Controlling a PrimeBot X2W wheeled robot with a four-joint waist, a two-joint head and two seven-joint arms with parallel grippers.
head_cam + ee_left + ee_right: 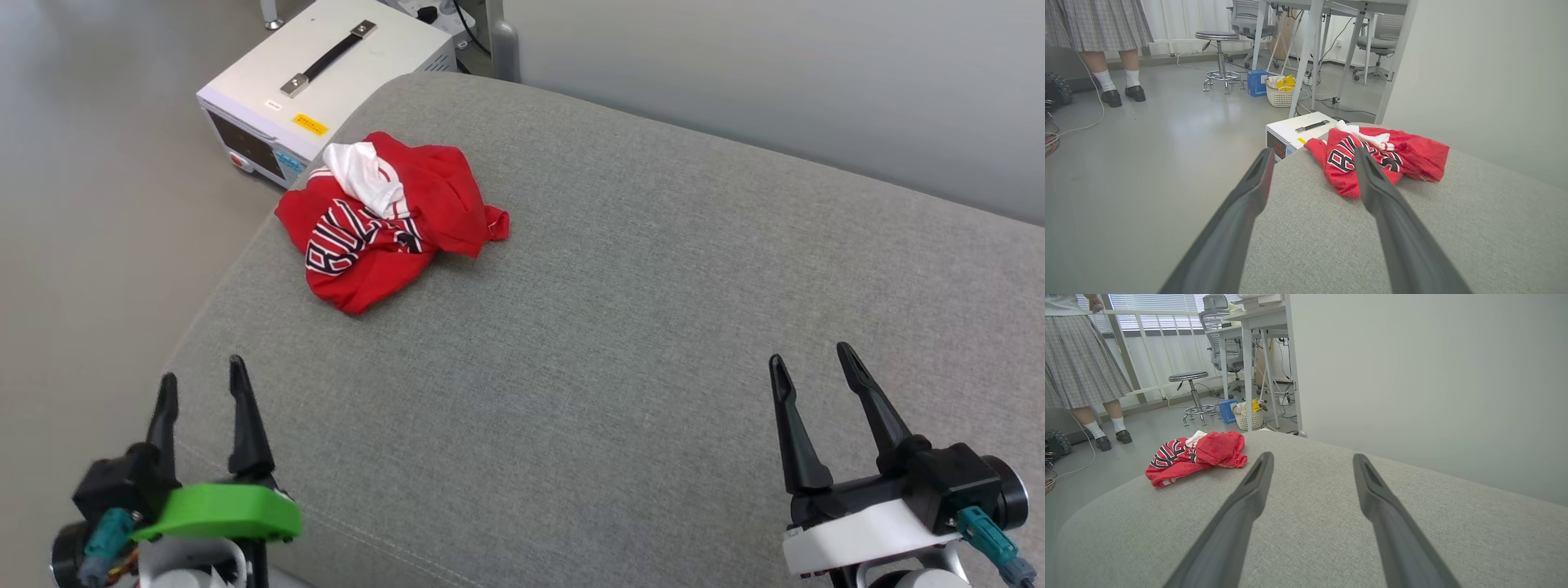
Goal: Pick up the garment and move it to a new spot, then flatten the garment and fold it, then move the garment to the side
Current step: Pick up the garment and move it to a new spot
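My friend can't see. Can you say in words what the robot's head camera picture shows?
A crumpled red garment lies near the far left edge of a gray cushion. The left gripper and right gripper are open at the picture's bottom corners, not touching it. A white box stands on the floor behind.

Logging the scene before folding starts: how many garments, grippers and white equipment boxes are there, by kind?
Garment: 1
Grippers: 2 (left gripper, right gripper), both open
White box: 1
Total: 4
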